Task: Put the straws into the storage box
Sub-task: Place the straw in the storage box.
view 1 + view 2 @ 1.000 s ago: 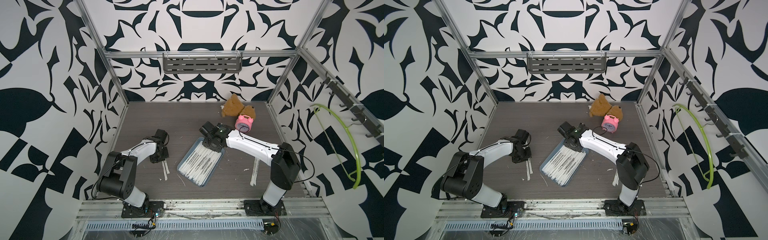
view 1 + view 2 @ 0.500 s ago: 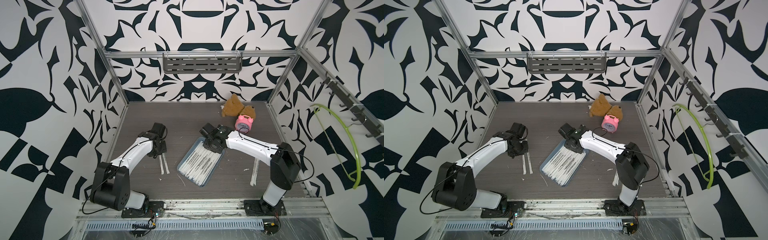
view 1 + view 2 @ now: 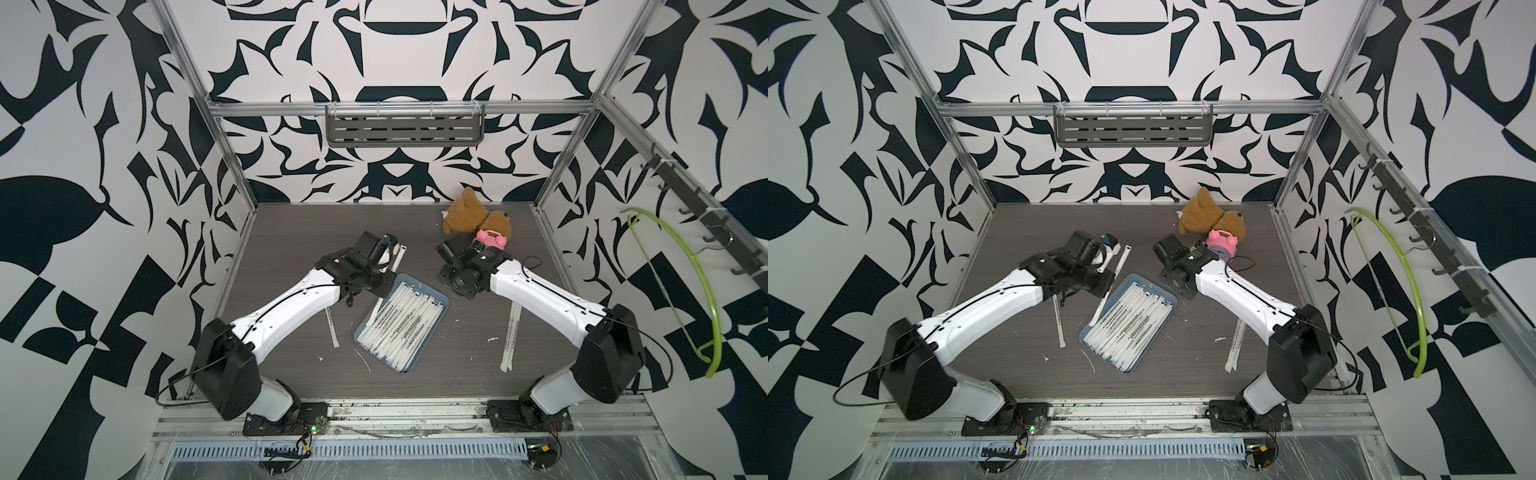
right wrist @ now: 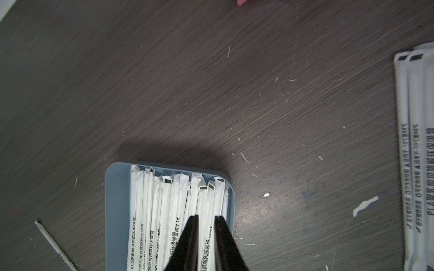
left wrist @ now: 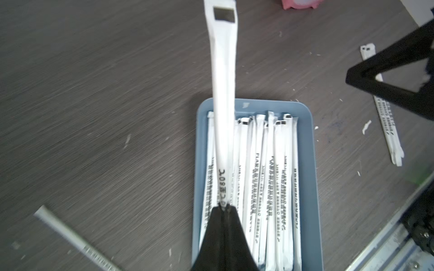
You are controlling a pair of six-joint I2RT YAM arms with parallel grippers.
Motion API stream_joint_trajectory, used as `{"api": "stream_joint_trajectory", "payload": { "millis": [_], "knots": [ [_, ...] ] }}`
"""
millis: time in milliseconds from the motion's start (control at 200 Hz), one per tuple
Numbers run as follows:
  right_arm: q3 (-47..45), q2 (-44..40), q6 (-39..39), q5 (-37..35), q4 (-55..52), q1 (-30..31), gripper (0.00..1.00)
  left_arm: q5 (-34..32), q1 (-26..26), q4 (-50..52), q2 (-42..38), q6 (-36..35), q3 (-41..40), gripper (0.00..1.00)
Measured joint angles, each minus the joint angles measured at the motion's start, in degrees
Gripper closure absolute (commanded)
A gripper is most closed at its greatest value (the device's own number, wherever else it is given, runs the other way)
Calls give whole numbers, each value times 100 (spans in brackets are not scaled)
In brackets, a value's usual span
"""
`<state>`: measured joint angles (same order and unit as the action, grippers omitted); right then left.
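Tom: Left arm's swung in from the table's left side. The left gripper fingers are pinching one white paper-wrapped straw above the shallow blue-grey plastic tray packed with straws.

Rae: yep. Right gripper hangs over the tray's back end, fingers slightly apart and empty. Pink alarm clock sits just behind it, and loose straws are lying to the right.

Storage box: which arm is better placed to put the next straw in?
Left. The left end effector is shut on a straw right at the storage box edge. The right end effector is open and empty above the straws already inside, so it would first have to fetch one.
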<state>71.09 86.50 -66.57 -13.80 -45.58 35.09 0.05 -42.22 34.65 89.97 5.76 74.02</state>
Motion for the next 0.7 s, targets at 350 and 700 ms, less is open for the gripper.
{"api": "stream_joint_trajectory", "payload": {
  "millis": [350, 700],
  "knots": [
    [-225, -107, 35, -46, -94, -13, 82, -92, -57, 905, 1921, -752, 857, 100],
    [-243, -90, 35, -35, -85, -13, 82, -94, -105, 1113, 1784, -612, 566, 100]
  ]
}}
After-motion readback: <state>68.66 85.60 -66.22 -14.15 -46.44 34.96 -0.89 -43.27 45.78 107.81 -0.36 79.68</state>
